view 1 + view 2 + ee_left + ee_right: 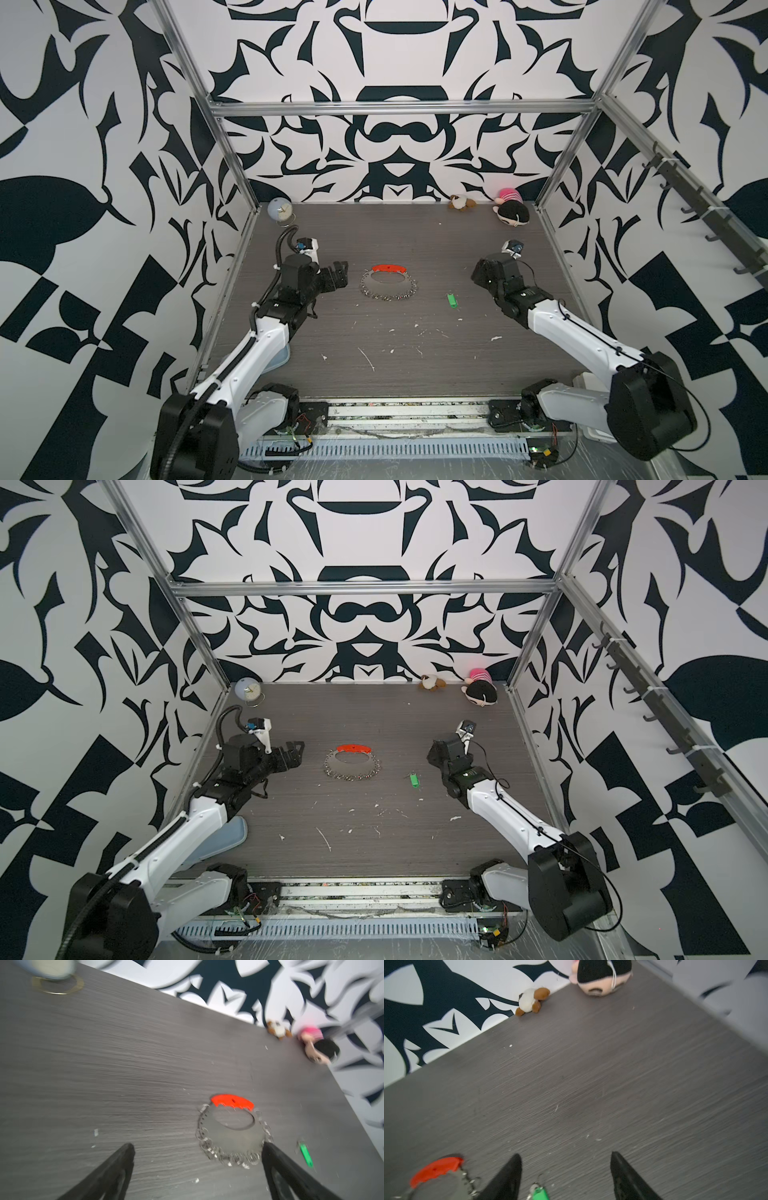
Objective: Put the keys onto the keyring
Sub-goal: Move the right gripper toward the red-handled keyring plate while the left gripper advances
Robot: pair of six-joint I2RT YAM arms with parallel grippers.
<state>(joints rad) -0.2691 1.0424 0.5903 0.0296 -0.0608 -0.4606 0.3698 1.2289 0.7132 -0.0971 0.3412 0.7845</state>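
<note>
The keyring [386, 286] lies flat near the middle of the dark table, a wire loop strung with small silver rings, its red-orange piece [388, 269] on the far side; both top views show it [352, 766]. The keys, a green tag [451, 300] [414, 780], lie to its right, apart from it. My left gripper [340, 271] [197, 1147] hovers open just left of the keyring [207, 1142]. My right gripper [565, 1156] is open above the table, with the green tag [538, 1192] below it, near one finger. In the top views its fingers show at the gripper's left end.
A small globe clock [279, 211] stands at the back left. A plush dog [462, 203] and a plush doll [513, 210] lie at the back right. White scraps dot the table's front half. A pale blue lid [226, 837] lies under the left arm.
</note>
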